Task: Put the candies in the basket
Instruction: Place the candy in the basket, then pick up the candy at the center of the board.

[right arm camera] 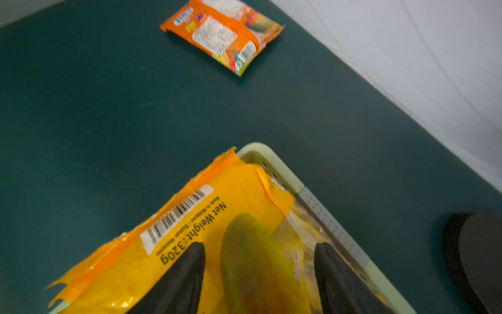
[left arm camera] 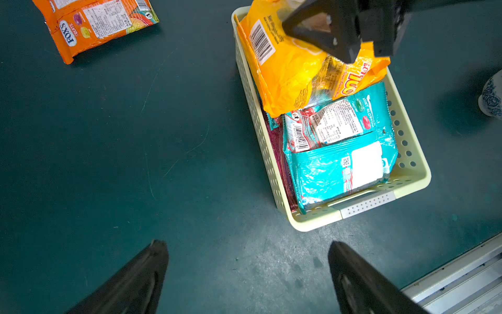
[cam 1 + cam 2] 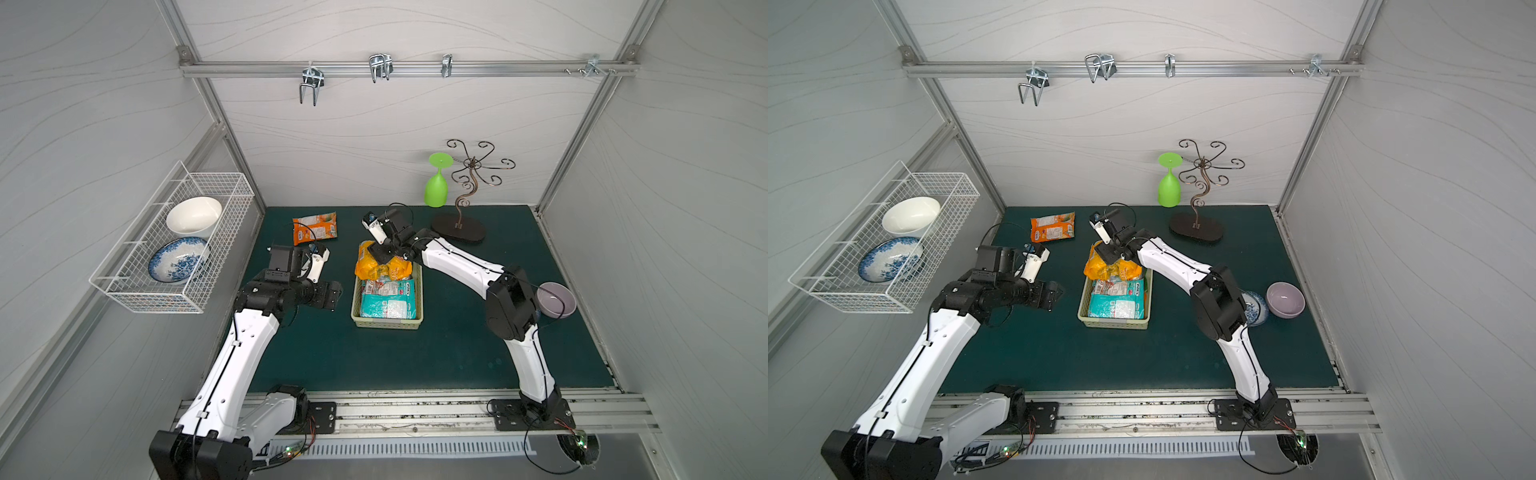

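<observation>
Left gripper [image 2: 247, 243]: fingers spread wide, nothing held, hung over green mat [image 3: 415, 357] beside basket [image 3: 386, 325]. Two teal packets [image 3: 388, 305] seen laid in basket's near half, dark red packet [image 2: 275, 146] edge beneath. Yellow packet [image 3: 374, 270] heaped over far end, overhanging rim. Right gripper [image 1: 259, 244]: jaws parted astride yellow packet; contact not determinable. Orange FOX'S packet [image 3: 314, 228] seen flat on mat beyond basket, well apart.

Orange packet [image 2: 95, 27] reads "FOX'S"; yellow packet [image 1: 190, 217] "Net Weight: 320g".

Two high overhead views, two close wrist views; basket [image 3: 387, 324] in all.
</observation>
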`<state>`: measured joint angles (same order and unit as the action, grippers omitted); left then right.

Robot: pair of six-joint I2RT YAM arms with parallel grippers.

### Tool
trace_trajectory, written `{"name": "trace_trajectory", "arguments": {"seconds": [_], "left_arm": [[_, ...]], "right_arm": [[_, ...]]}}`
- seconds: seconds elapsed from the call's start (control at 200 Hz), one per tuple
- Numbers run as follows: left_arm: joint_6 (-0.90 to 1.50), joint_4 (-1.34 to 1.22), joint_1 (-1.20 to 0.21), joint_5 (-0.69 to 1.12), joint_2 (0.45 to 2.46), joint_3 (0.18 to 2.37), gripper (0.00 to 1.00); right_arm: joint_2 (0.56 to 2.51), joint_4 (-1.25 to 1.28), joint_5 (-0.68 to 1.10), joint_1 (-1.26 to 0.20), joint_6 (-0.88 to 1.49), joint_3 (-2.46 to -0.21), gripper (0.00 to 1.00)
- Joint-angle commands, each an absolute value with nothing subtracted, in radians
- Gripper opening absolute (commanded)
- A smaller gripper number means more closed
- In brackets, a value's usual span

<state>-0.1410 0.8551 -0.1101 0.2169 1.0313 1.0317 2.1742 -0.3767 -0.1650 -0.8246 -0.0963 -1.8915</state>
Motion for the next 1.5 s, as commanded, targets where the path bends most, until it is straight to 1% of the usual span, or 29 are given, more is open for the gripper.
{"name": "trace_trajectory", "arguments": {"seconds": [0.0,0.1,0.18,0.305,0.57,0.75,0.84,0.926,0.981,1.211,1.306,1.371,1.496], "left_arm": [[-0.138,0.816,-0.107,0.215,1.033,1.056,0.97],[-0.135,0.819,-0.107,0.219,1.035,1.063,0.97],[-0.137,0.809,-0.106,0.229,1.032,1.053,0.97],[-0.135,0.824,-0.104,0.22,1.031,1.067,0.97],[-0.128,0.822,-0.104,0.206,1.027,1.069,0.97],[-0.083,0.783,-0.105,0.117,1.035,1.073,0.98],[-0.075,0.766,-0.105,0.063,1.047,1.089,0.98],[-0.082,0.711,-0.105,0.039,1.057,1.085,0.98],[-0.087,0.687,-0.106,0.023,1.078,1.094,0.98],[-0.152,0.697,-0.082,0.005,1.252,1.231,0.97],[-0.207,0.692,-0.064,-0.005,1.323,1.285,0.96],[-0.256,0.705,-0.05,0.004,1.373,1.329,0.95],[-0.369,0.702,-0.034,-0.003,1.459,1.384,0.93]], "right_arm": [[2.125,-0.325,-0.228,-0.825,-0.044,-1.756,0.67],[2.071,-0.233,-0.233,-0.825,0.007,-1.59,0.66],[2.065,-0.198,-0.216,-0.831,0.036,-1.532,0.66],[2.069,-0.24,-0.241,-0.839,0.023,-1.569,0.66],[1.974,-0.362,-0.246,-0.838,0.017,-1.703,0.67],[1.87,-0.4,-0.253,-0.836,0.014,-1.681,0.69],[1.798,-0.403,-0.255,-0.83,0.012,-1.631,0.71],[1.728,-0.408,-0.253,-0.821,0.004,-1.576,0.73],[1.683,-0.426,-0.257,-0.814,-0.002,-1.546,0.78],[1.438,-0.438,-0.256,-0.741,-0.013,-1.353,0.85],[1.344,-0.463,-0.248,-0.699,-0.022,-1.293,0.91],[1.287,-0.469,-0.227,-0.67,-0.033,-1.251,0.98],[1.195,-0.486,-0.211,-0.612,-0.059,-1.187,0.99]]}}
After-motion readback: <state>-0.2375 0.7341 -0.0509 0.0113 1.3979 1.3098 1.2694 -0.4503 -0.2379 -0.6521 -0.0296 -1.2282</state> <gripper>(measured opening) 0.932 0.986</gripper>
